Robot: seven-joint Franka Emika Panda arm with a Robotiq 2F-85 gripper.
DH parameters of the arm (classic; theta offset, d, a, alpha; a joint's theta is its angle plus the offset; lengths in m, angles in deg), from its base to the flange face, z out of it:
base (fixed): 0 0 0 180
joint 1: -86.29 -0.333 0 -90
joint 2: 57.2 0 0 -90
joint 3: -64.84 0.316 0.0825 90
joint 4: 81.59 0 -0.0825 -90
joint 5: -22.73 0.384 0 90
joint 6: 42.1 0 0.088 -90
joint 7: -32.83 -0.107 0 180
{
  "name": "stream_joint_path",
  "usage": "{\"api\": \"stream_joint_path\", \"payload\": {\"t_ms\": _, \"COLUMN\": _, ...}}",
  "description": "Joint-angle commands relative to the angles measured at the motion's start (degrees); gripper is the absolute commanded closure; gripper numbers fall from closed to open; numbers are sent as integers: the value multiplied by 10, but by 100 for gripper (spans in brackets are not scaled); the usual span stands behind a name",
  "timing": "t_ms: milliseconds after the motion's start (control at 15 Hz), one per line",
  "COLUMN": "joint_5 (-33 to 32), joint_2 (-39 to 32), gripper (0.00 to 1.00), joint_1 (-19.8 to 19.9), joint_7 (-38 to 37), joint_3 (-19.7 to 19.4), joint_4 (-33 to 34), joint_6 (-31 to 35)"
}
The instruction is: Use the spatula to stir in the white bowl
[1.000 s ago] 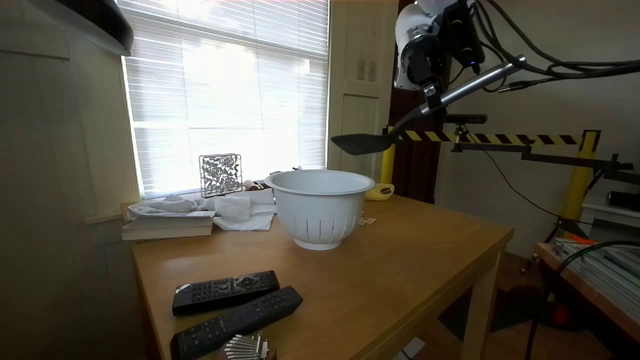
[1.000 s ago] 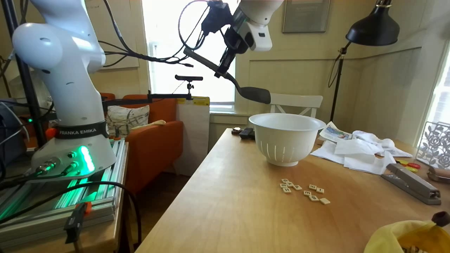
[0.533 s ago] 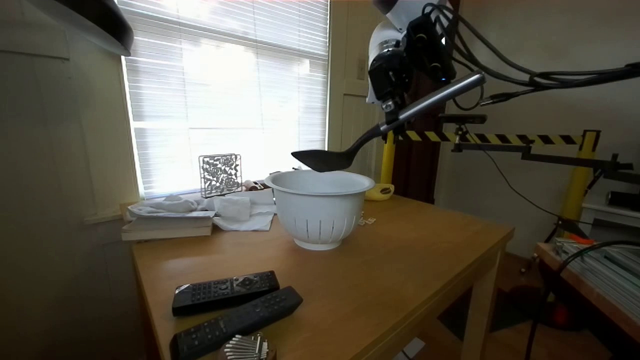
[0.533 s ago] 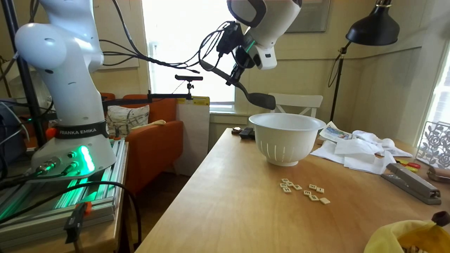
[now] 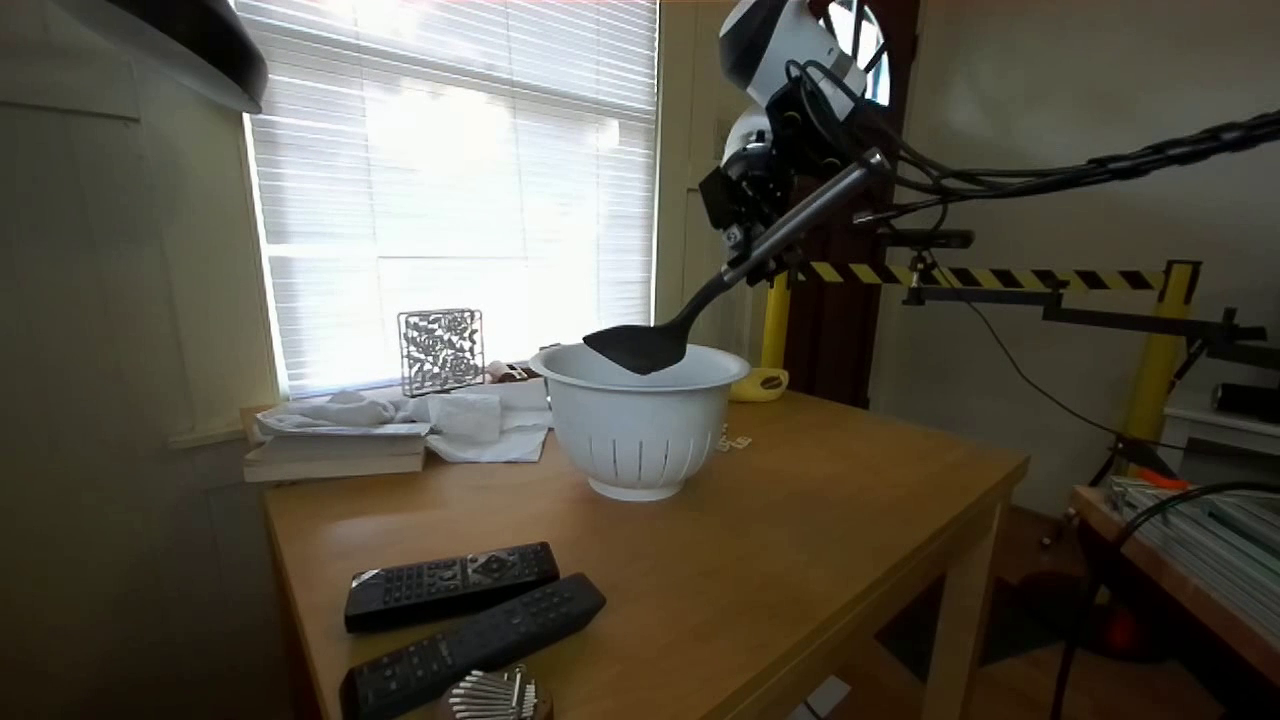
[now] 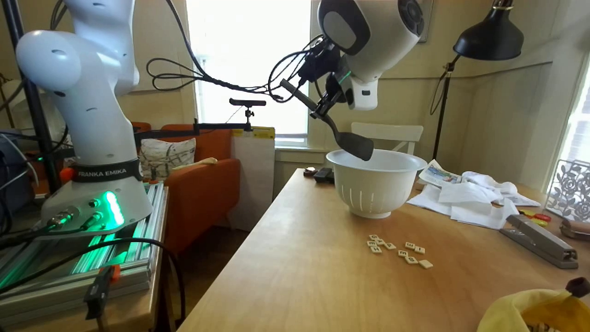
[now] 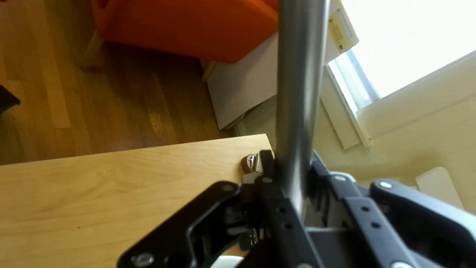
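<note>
My gripper [image 5: 757, 255] is shut on the silver-grey handle of the spatula in both exterior views, above and beside the bowl. The spatula's flat black head [image 5: 640, 348] [image 6: 356, 145] hangs tilted downward over the white bowl's opening. Its lower edge shows against the bowl's inner wall; I cannot tell whether it is below the rim. The white bowl [image 5: 640, 430] [image 6: 378, 189] stands upright on the table, its inside bottom hidden. In the wrist view the handle [image 7: 300, 74] runs between the fingers [image 7: 292, 162], and a bit of the bowl [image 7: 227, 261] shows at the bottom edge.
Two black remotes [image 5: 455, 583] and a small thumb piano [image 5: 495, 695] lie at one table end. Papers [image 6: 474, 198], a stapler [image 6: 539, 242], letter tiles [image 6: 389, 246] and a yellow pouch [image 6: 521, 309] lie around the bowl. A black lamp [image 6: 491, 37] stands behind.
The gripper has carried the spatula down and across to the bowl. The head has gone from above and beside the bowl to its opening, and it points more steeply downward. The bowl has not moved.
</note>
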Motion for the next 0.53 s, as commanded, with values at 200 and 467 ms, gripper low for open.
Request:
{"api": "stream_joint_path", "payload": {"t_ms": 200, "joint_5": 8, "joint_2": -28, "gripper": 77, "joint_1": 16, "joint_7": 2, "joint_3": -9, "joint_4": 15, "joint_6": -29}}
{"api": "stream_joint_path", "payload": {"t_ms": 467, "joint_5": 42, "joint_2": -63, "gripper": 94, "joint_1": 7, "joint_7": -24, "joint_3": 0, "joint_4": 31, "joint_6": 2}}
